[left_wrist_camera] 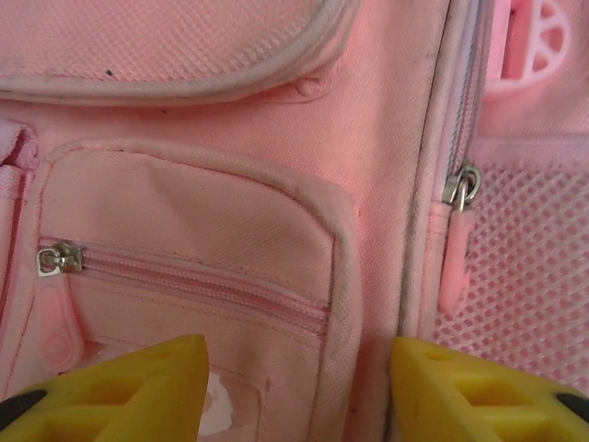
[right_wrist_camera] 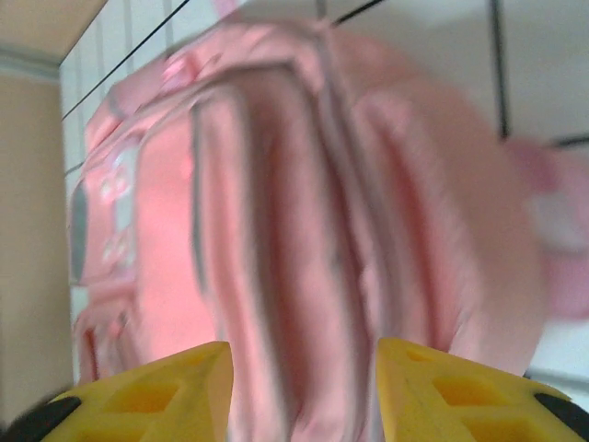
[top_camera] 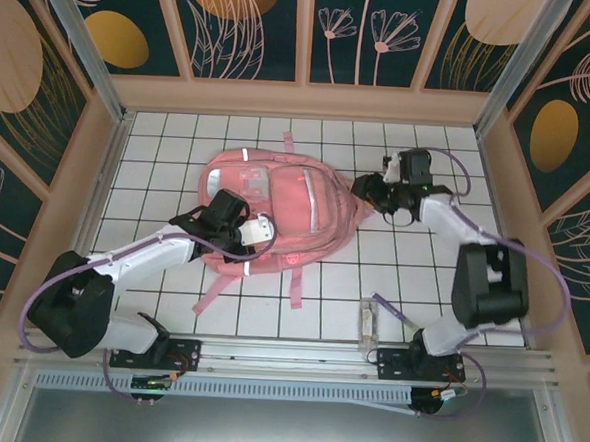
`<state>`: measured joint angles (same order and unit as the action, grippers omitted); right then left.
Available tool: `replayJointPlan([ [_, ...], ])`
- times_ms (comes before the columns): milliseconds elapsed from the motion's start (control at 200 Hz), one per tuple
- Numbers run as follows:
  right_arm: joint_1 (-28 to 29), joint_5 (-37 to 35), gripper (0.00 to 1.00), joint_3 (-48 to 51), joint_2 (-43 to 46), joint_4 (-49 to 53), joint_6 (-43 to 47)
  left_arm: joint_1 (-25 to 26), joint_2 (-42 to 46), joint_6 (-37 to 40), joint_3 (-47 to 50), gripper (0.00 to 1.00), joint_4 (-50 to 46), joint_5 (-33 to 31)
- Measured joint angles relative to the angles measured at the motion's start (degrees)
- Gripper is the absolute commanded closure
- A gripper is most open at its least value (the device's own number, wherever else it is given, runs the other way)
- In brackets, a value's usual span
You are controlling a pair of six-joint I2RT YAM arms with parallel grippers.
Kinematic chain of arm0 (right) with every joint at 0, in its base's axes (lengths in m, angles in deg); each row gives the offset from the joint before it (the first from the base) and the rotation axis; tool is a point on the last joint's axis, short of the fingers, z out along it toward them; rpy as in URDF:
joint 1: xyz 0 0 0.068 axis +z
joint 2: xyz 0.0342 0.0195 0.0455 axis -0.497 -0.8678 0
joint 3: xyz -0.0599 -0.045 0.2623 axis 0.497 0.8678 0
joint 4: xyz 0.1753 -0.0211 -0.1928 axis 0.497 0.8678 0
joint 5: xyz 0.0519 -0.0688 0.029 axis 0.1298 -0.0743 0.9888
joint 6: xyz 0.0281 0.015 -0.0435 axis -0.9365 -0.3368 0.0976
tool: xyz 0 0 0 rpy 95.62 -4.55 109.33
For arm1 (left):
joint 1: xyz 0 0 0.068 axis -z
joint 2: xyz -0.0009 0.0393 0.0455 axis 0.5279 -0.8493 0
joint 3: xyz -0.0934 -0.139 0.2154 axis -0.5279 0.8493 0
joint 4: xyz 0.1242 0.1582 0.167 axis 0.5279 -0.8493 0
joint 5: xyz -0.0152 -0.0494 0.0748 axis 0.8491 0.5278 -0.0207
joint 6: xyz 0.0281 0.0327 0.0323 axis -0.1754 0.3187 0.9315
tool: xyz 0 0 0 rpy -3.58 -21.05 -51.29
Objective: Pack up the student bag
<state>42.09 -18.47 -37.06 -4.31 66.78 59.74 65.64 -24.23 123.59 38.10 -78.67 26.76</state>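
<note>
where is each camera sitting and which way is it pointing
Top external: above and behind the arms, looking down on the white tiled table and the student bag; both arms show, bases at the bottom.
Left wrist: on the left arm, facing close onto the front pocket zipper; the open left gripper shows yellow fingers at the bottom edge.
Right wrist: on the right arm, looking along the bag's side, blurred; the open right gripper at the bottom.
Shared: all three views show the student bag.
</note>
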Motion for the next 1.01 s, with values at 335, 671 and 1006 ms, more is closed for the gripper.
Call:
replayJointPlan([
  [335, 15.08, -0.81, 0.50, 13.88, 10.58, -2.16, -7.93, -0.15, -3.48, 0.52, 1.03, 0.35, 3.34, 2.16],
  [671, 21.97, -1.88, 0.54, 12.35, 3.45, -5.35, -10.43, -0.33, -0.79, 2.25, 2.82, 0.06, 2.19, 9.01],
  [1006, 20.70, -4.31, 0.62, 4.26, -9.25, -5.81, -4.52, -0.22, -1.11, 2.14, 0.48, 0.11, -7.30, 14.36],
])
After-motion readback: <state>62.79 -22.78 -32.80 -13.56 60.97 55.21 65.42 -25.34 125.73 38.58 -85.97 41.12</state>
